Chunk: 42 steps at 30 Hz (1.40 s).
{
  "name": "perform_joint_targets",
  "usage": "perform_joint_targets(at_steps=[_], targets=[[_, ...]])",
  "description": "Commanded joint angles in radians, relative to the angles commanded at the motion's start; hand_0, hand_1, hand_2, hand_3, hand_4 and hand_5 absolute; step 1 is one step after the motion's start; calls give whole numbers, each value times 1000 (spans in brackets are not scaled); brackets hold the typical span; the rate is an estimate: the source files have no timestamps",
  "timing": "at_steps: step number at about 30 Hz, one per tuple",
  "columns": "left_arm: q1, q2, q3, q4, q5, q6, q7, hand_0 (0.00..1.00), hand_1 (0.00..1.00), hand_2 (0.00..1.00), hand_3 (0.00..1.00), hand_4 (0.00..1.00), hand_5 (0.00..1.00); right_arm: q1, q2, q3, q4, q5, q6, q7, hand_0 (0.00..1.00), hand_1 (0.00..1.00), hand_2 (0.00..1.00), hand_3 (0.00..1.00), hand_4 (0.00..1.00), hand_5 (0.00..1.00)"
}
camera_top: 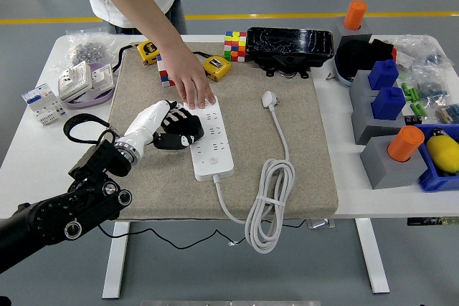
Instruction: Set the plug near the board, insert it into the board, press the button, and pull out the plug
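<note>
Plug [269, 98] is seen in the left hand, at the board's left edge. Left hand [168, 127] is at the board, fingers closed on the black plug. Board is steadied by a person's hand [192, 87]. Plug judged light, rigid; gripped by its body.

The plug [269, 97] is in the left hand, at the board's left edge.
</note>
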Motion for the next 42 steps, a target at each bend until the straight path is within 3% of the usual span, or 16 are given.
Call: perform_joint_targets(at_steps=[13, 24, 29, 30, 35, 36, 41, 42], targets=[[12, 13, -28, 6, 11, 31, -74, 344, 342, 383, 462, 601, 62, -1, 2, 1, 1, -1, 0, 0, 679, 687, 696, 600, 937, 533], [30, 31, -80, 72, 17, 50, -102, 364, 369, 415, 496, 598, 60, -1, 4, 1, -1, 0, 0, 0, 679, 688, 695, 600, 937, 533], [12, 37, -78, 98, 13, 67, -114, 364, 369, 415, 496, 598, 60, 24, 4, -18, -1, 6, 3, 0, 679, 688, 695, 600, 937, 533], [11, 38, -74, 101, 11, 69, -116, 470, 510, 531, 556, 621, 72, 27, 1, -23, 0, 6, 2, 0, 679, 687, 696, 600, 937, 532], [25, 39, -57, 124, -5, 72, -119, 470, 510, 531, 556, 621, 72, 20, -14, -29, 3, 4, -1, 1, 679, 687, 696, 600, 937, 532], [30, 39, -56, 125, -5, 72, -119, 514, 585, 562, 562, 706, 106, 17, -15, -30, 3, 4, -2, 1, 679, 687, 696, 601, 937, 532], [53, 35, -59, 124, 10, 66, -108, 514, 585, 562, 562, 706, 106, 0, -10, -25, 1, 2, 1, -1, 679, 687, 696, 601, 937, 532], [57, 35, -61, 123, 12, 65, -105, 584, 674, 635, 587, 840, 177, -3, -9, -22, 2, 2, 0, -1, 679, 687, 696, 600, 937, 533]])
